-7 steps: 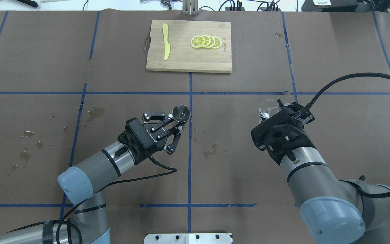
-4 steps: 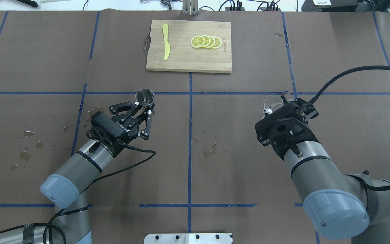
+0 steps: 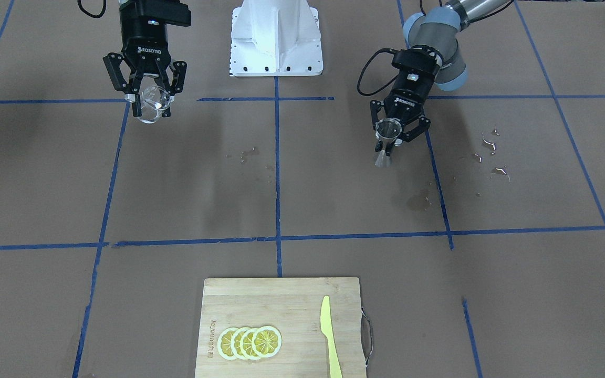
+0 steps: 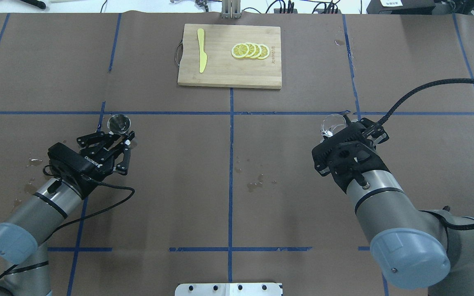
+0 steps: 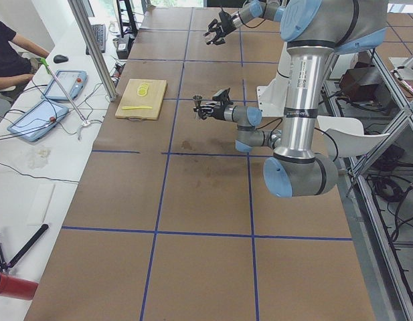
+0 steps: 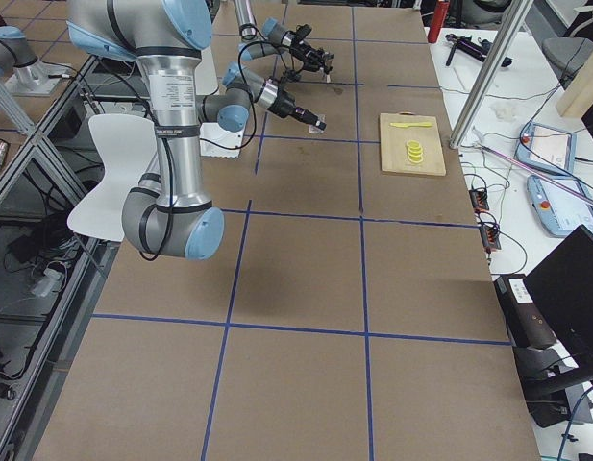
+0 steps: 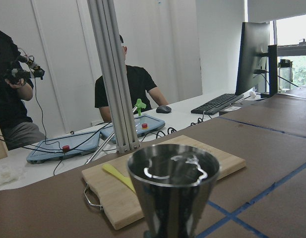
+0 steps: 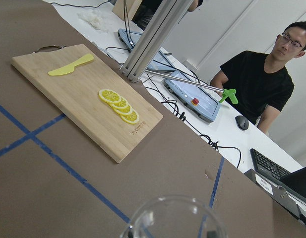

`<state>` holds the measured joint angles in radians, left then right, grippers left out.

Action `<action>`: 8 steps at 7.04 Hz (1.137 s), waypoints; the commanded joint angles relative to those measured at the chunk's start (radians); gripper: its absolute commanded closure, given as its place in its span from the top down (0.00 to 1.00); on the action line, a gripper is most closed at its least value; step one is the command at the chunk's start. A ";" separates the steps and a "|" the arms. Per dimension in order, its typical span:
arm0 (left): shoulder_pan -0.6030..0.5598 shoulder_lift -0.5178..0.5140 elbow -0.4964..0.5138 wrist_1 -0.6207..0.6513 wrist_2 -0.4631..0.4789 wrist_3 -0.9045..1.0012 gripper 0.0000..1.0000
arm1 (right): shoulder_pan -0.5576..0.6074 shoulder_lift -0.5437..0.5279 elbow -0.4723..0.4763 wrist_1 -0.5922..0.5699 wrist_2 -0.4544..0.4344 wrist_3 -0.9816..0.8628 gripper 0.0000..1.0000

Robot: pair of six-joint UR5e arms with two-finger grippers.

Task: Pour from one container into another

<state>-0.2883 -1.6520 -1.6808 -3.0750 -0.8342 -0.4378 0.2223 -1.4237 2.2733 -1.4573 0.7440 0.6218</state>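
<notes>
The small steel jigger [image 4: 119, 123] stands upright, held off the table, with my left gripper [image 4: 119, 131] shut on its narrow waist. From across the table the jigger [image 3: 383, 157] hangs in that gripper [image 3: 388, 137], its lower cone below the fingers. The jigger stands in the lower middle of the left wrist view; its inside glints. The clear glass cup [image 4: 331, 123] sits in my right gripper [image 4: 336, 129], which is shut on it and held off the table. In the front-facing view the cup [image 3: 154, 98] tilts a little in that gripper [image 3: 151, 108]. Only the cup's rim [image 8: 175, 215] shows in the right wrist view.
A wooden cutting board [image 4: 220, 70] lies at the far middle with overlapping lemon slices [image 4: 250, 50] and a yellow knife [image 4: 201, 50]. Wet spots [image 4: 255, 184] mark the brown paper near the centre and others [image 4: 31, 185] at the left. Operators sit beyond the far edge.
My left arm has swung left with the jigger, from the centre line to the left blue tape line. The right arm with the glass cup has shifted slightly away from me.
</notes>
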 commanded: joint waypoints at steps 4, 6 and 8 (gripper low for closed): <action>0.000 0.201 0.002 -0.091 0.064 -0.224 0.00 | 0.000 -0.011 0.002 0.000 0.000 0.018 0.11; 0.001 0.274 0.013 -0.091 0.119 -0.367 0.00 | -0.001 -0.014 0.005 0.000 0.000 0.022 0.11; 0.001 0.345 0.045 -0.093 0.191 -0.441 0.00 | -0.001 -0.015 0.006 0.000 0.000 0.027 0.11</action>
<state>-0.2871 -1.3554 -1.6496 -3.1670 -0.6809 -0.8285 0.2210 -1.4381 2.2782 -1.4573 0.7440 0.6449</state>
